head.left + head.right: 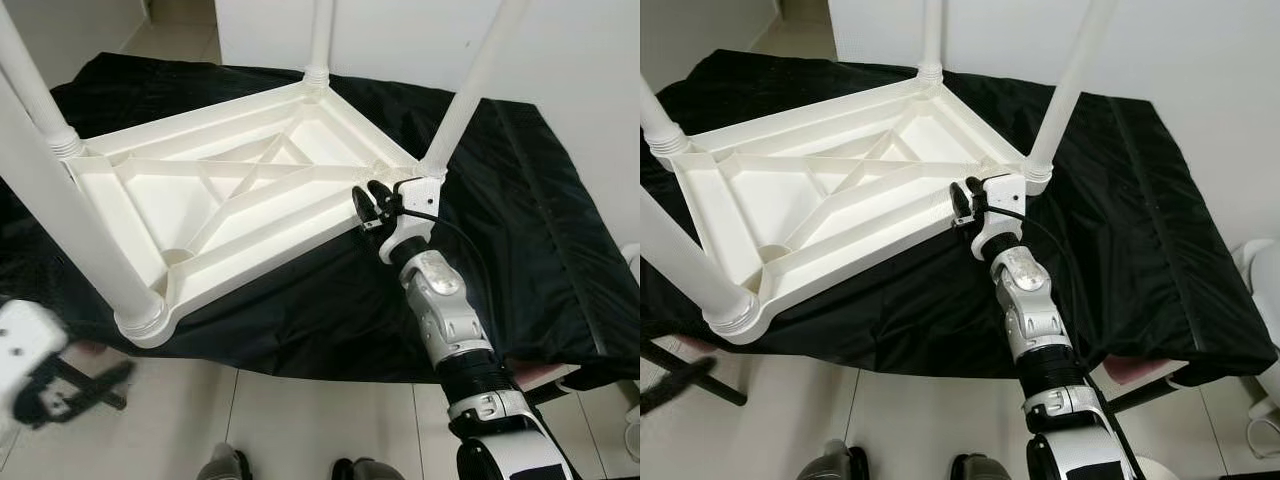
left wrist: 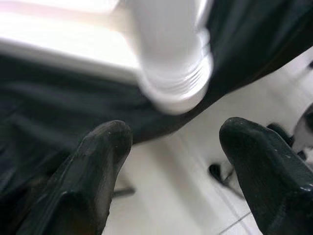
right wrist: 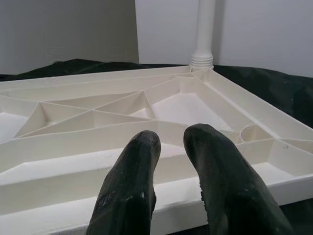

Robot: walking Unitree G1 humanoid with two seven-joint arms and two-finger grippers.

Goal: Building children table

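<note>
From the left eye view, the white plastic children's table lies upside down on a table draped in a black cover, its four legs standing upward, likely so the legs can be pressed into the corner sockets from above. The right end effector reaches to the table's near rim beside one corner leg, while the left end effector hangs blurred low over the tiled floor. In the left wrist view, the left end effector's fingers are spread wide and hold nothing, below a leg's ribbed base. In the right wrist view, the right fingers sit nearly together over the rim, apparently gripping nothing, perhaps steadying the frame.
</note>
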